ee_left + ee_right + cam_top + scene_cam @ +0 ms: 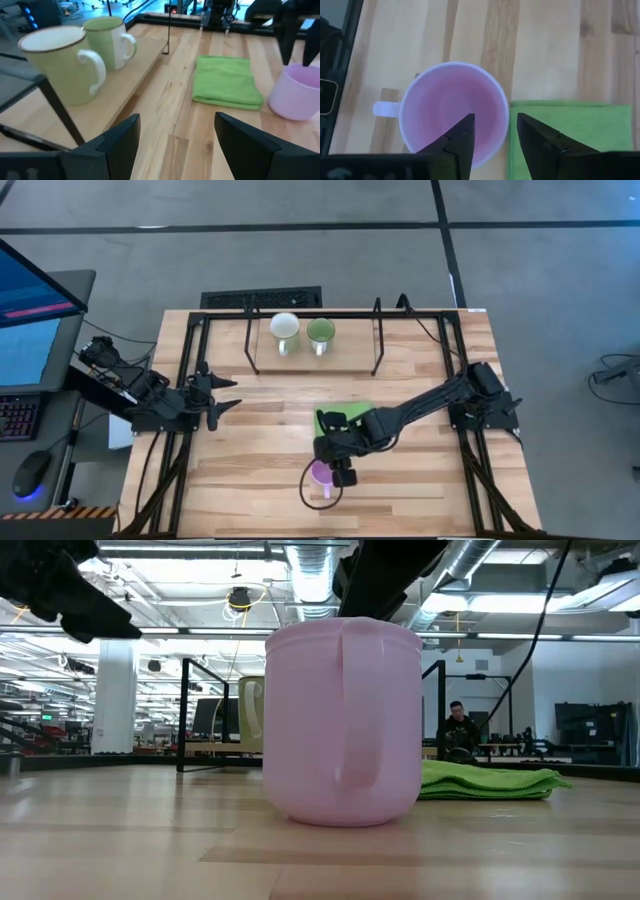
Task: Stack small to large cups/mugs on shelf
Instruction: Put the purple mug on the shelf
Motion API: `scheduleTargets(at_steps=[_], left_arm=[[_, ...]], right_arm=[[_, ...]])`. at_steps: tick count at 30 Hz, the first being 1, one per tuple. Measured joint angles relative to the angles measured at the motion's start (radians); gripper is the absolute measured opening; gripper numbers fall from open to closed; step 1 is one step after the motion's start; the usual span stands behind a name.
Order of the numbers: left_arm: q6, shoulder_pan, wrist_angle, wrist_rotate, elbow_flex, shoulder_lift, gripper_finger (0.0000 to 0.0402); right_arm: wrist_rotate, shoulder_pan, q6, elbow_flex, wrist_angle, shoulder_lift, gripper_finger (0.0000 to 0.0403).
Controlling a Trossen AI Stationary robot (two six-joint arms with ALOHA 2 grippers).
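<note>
Right jaws [492,137], apart, are held astride the rim of the pink plastic mug [451,107] on the wooden bench [260,440]; left jaws [175,145] are parked apart nr the wood-and-wire shelf [350,355].

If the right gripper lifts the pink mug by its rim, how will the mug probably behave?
The pink mug looks rigid and empty, so probably light. Its handle sticks out on one side, so it may tilt slightly in a rim pinch. The right gripper is open astride the smooth rim, one finger inside; it could slip. Upright on its flat base, it should not roll.
</note>
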Motion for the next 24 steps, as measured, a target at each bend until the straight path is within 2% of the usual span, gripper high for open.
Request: scheduleTargets(at_steps=[12, 17, 24], left_arm=[[-0.026, 0.000, -0.029, -0.003, 0.000, 0.000, 0.0247], [-0.025, 0.000, -0.028, -0.003, 0.000, 0.000, 0.0247], [-0.026, 0.000, -0.029, -0.002, 0.000, 0.000, 0.0247]], right_arm=[[-0.025, -0.011, 0.015, 0.002, 0.025, 0.026, 0.0152], [-0.088, -0.026, 0.020, -0.001, 0.034, 0.043, 0.0146], [-0.089, -0.028, 0.019, 0.000, 0.040, 0.041, 0.0129]])
